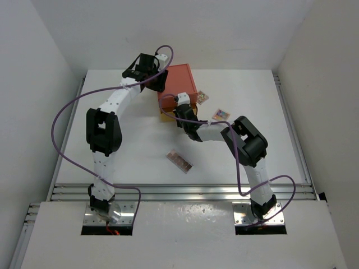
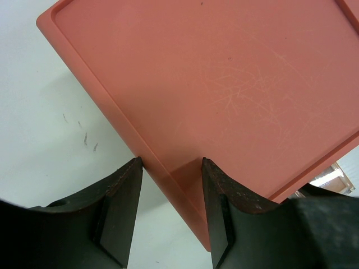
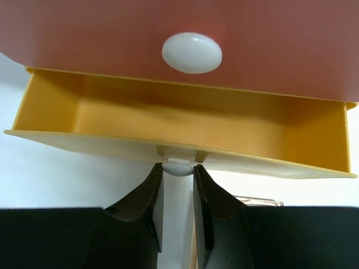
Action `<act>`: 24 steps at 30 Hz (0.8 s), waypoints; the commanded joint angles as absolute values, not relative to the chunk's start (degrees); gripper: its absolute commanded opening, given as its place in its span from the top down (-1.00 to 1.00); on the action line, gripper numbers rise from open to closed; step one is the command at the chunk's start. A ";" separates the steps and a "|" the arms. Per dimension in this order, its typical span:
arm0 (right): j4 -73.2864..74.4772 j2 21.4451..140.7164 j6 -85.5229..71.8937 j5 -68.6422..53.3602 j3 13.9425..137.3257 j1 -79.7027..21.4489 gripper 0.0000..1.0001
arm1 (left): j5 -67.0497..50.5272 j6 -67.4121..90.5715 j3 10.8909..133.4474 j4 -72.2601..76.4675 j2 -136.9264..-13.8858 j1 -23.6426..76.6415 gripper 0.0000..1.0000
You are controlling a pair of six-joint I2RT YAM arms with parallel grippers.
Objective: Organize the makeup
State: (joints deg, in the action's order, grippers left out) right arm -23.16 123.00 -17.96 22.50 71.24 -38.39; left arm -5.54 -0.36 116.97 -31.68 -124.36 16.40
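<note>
Free room inside yellow drawer point(image 3: 185, 120) (orange-red box point(image 3: 280, 33) above, right fingers point(image 3: 147, 210) at knob point(image 3: 178, 168))

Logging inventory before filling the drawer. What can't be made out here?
Right wrist: drawer front wall hides its near floor.
Top: right arm covers most of the drawer; palettes too small for detail.
Left wrist: pale item cut off by the edge; jaws' hold on the box unclear.

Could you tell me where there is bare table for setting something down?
Bare white table lies between the left arm and the long pinkish-brown palette, and in the far-right corner. Crowded around the orange-red drawer box: left gripper, right gripper, two square palettes.
</note>
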 commanded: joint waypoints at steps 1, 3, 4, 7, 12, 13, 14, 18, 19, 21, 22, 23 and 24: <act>-27.86 121.20 -18.28 24.25 70.84 -38.58 1.00 | -4.13 -0.88 117.60 -34.80 -126.21 16.00 -0.03; -27.86 119.71 -18.89 25.13 68.92 -39.11 1.00 | -4.13 -0.88 117.60 -34.80 -126.21 16.00 -0.03; -28.04 119.27 -19.16 25.22 68.30 -39.46 1.00 | -4.13 -0.88 117.60 -34.80 -126.21 16.00 -0.03; -28.48 116.81 -19.60 25.92 64.61 -40.51 1.00 | -4.13 -0.88 117.60 -34.80 -126.21 16.00 -0.03; -29.00 112.78 -20.39 26.10 58.63 -42.53 1.00 | -4.13 -0.88 117.60 -34.80 -126.21 16.00 -0.03; -28.92 112.42 -20.48 26.19 56.53 -42.97 1.00 | -4.13 -0.88 117.60 -34.80 -126.21 16.00 -0.03; -29.09 112.06 -20.83 26.28 55.90 -43.15 1.00 | -4.13 -0.88 117.60 -34.80 -126.21 16.00 -0.03; -28.57 108.99 -21.44 26.28 52.30 -44.47 1.00 | -3.60 -0.88 117.60 -34.80 -126.21 16.00 -0.03; -28.48 108.55 -21.62 26.02 51.51 -44.56 1.00 | -3.60 -0.88 117.60 -34.80 -126.21 16.00 -0.03; -27.52 108.11 -21.71 24.45 50.98 -44.56 0.90 | -3.60 -0.88 117.60 -34.80 -126.21 16.00 -0.03; -27.07 108.11 -21.45 23.91 51.06 -44.56 0.67 | -3.60 -0.88 117.60 -34.80 -126.21 16.00 -0.03; -26.81 107.93 -20.49 22.43 51.67 -44.65 0.15 | -3.60 -0.88 117.60 -34.80 -126.21 16.00 -0.03; -26.28 107.84 -19.52 21.89 52.20 -44.65 0.02 | -3.60 -0.88 117.60 -34.80 -126.21 16.00 -0.06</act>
